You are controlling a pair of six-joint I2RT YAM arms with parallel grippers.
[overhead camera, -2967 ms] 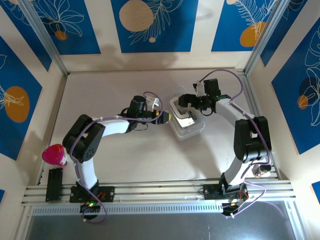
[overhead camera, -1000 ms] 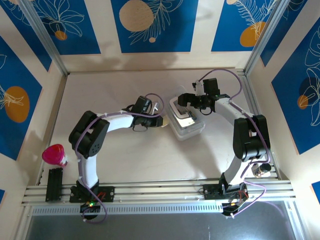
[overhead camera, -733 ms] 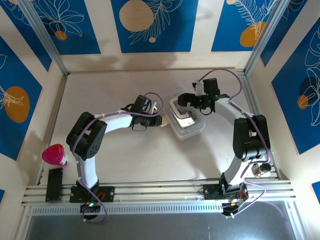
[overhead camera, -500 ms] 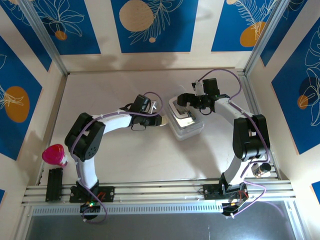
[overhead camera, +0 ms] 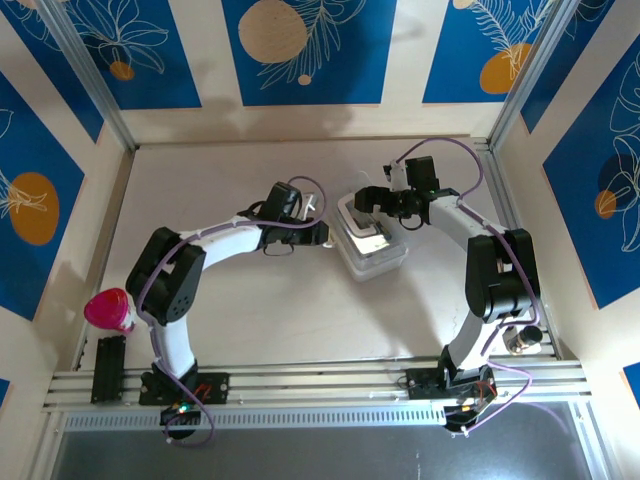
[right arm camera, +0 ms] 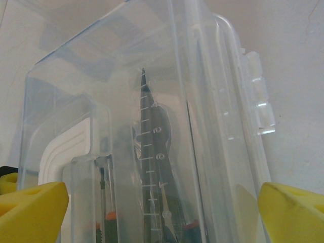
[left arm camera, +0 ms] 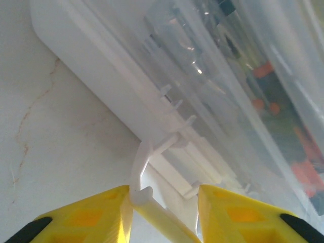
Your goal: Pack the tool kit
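Straddling case (overhead camera: 372, 246) latch (left arm camera: 146, 195) | left claw (left arm camera: 162, 205) shifted slightly | right claw (right arm camera: 162, 207) unmoved

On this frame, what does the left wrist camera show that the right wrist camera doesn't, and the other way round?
Left wrist: the left gripper straddles a white latch on the edge of the clear case, with bare table beside it and orange tool parts blurred through the plastic.
Right wrist: the right gripper straddles the case end-on. A dark graduated metal tool and the white handle appear through the wall.
Both: the case, with tools inside.
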